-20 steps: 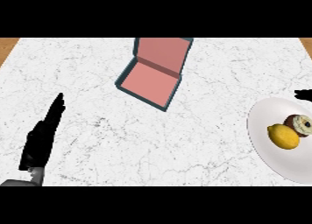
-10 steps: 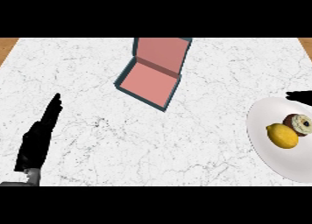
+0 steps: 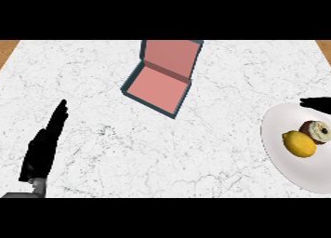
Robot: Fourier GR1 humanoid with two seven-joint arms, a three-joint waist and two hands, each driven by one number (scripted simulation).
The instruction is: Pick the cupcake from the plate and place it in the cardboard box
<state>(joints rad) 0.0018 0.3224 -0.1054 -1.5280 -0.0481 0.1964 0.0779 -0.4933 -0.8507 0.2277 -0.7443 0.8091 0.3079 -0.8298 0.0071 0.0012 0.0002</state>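
A cupcake (image 3: pixel 318 131) with pale frosting and a dark middle sits on a white plate (image 3: pixel 292 167) at the right edge, touching a yellow lemon (image 3: pixel 299 143). An open box (image 3: pixel 156 90) with a pink inside and dark teal walls lies at the top middle, its lid (image 3: pixel 171 56) folded back. Only dark fingers of my right hand (image 3: pixel 323 104) show at the right edge, over the plate's far rim and a little beyond the cupcake. My left hand (image 3: pixel 44 145) rests open at the lower left, fingers straight and pointing away.
The white marble counter (image 3: pixel 127 153) spans the view, with brown wood strips (image 3: pixel 2 53) beyond its far corners. The box sits tilted, far left of the plate.
My right hand has come further in from the right edge, toward the plate's far rim. The left hand has shifted only slightly.
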